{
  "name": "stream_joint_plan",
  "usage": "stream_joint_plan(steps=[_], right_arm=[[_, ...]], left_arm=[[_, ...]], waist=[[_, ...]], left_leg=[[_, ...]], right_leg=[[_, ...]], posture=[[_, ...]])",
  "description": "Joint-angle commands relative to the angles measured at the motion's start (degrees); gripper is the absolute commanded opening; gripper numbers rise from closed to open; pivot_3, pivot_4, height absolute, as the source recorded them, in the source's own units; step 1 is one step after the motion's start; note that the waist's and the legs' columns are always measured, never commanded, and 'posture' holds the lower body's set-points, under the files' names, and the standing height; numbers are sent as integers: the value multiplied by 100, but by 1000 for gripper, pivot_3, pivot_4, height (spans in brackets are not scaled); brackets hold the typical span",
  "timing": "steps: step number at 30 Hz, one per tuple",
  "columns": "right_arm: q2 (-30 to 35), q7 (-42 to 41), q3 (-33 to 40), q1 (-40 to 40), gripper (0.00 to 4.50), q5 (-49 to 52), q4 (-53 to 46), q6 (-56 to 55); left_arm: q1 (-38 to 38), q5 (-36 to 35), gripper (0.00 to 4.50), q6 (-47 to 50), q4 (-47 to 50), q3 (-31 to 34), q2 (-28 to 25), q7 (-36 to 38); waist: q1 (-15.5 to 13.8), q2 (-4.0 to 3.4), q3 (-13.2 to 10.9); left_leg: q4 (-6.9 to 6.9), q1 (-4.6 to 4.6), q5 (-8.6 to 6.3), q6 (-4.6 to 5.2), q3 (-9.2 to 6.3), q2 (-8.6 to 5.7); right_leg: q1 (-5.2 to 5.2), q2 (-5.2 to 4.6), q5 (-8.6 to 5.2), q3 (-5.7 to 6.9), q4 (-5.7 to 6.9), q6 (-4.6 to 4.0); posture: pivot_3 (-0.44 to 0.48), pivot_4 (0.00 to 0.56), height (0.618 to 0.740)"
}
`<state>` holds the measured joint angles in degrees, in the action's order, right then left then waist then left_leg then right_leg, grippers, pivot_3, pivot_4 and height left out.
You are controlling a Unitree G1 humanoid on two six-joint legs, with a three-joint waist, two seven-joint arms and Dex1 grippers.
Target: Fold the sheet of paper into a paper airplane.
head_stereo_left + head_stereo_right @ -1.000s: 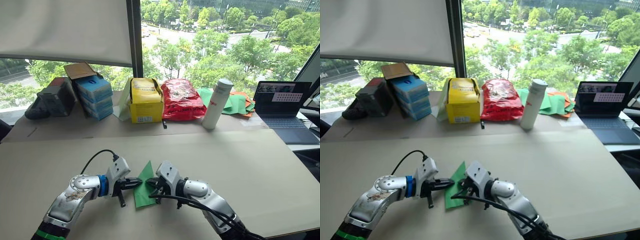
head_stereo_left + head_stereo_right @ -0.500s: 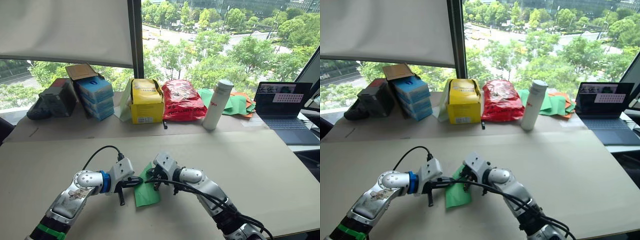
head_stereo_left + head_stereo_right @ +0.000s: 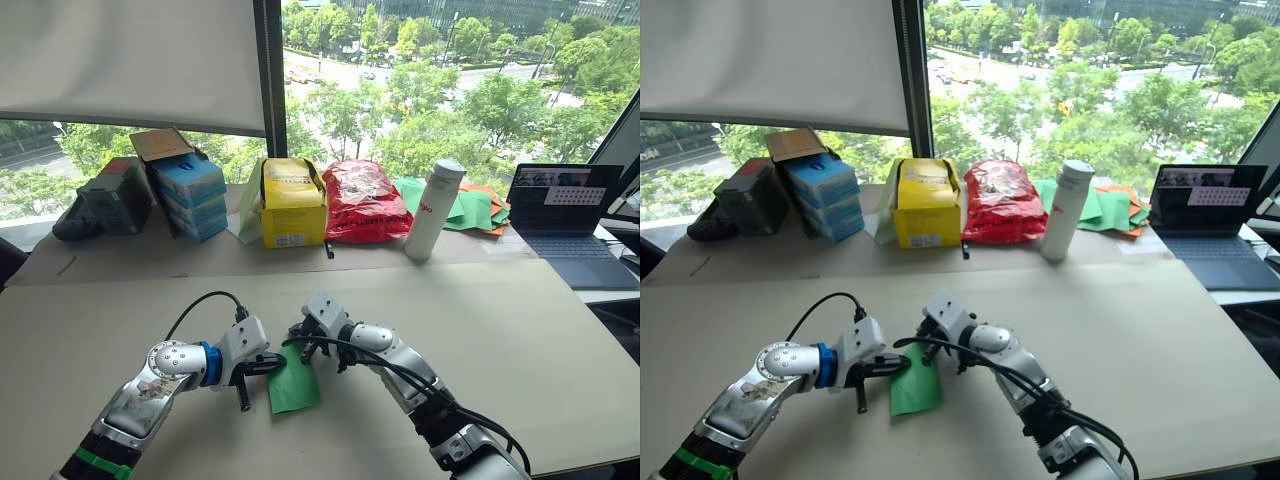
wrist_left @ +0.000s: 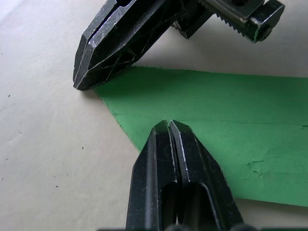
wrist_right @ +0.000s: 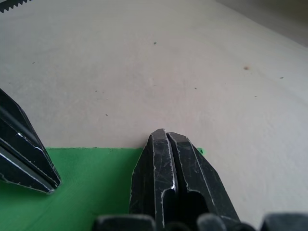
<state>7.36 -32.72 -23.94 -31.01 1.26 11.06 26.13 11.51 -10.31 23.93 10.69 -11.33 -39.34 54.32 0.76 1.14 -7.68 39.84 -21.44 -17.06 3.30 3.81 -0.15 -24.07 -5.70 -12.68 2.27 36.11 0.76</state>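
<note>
The bright green folded sheet of paper (image 3: pixel 294 378) runs lengthwise away from the robot; both closed end effectors, left (image 3: pixel 276 365) and right (image 3: pixel 304 350), press its far end.

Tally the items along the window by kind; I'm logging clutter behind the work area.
Boxes: 3, dark grey box, blue stacked cartons, yellow carton
Bags: 1, red plastic bag
Bottles: 1, white cylindrical bottle
Laptops: 1, dark open laptop
Paper piles: 1, green-and-orange paper pile
Total: 7
</note>
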Motion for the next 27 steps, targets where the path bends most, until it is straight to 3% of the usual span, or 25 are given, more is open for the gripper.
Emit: stream_joint_plan(steps=[1,27], right_arm=[[182,-159,-75,293,0,-110,128,44],[1608,-1362,-895,1597,0,-11,-2151,1149]], left_arm=[[-83,137,66,117,8,-100,-69,-38],[69,114,66,165,-52,-147,-22,-13]], waist=[[-2,-1,1],[-26,-11,9]], left_leg=[[-1,0,0,0,-1,0],[-8,0,-10,16,-1,-1]], right_leg=[[0,-5,-1,0,0,-1],[0,-23,-4,10,-18,-4]], posture=[[0,150,740],[0,150,740]])
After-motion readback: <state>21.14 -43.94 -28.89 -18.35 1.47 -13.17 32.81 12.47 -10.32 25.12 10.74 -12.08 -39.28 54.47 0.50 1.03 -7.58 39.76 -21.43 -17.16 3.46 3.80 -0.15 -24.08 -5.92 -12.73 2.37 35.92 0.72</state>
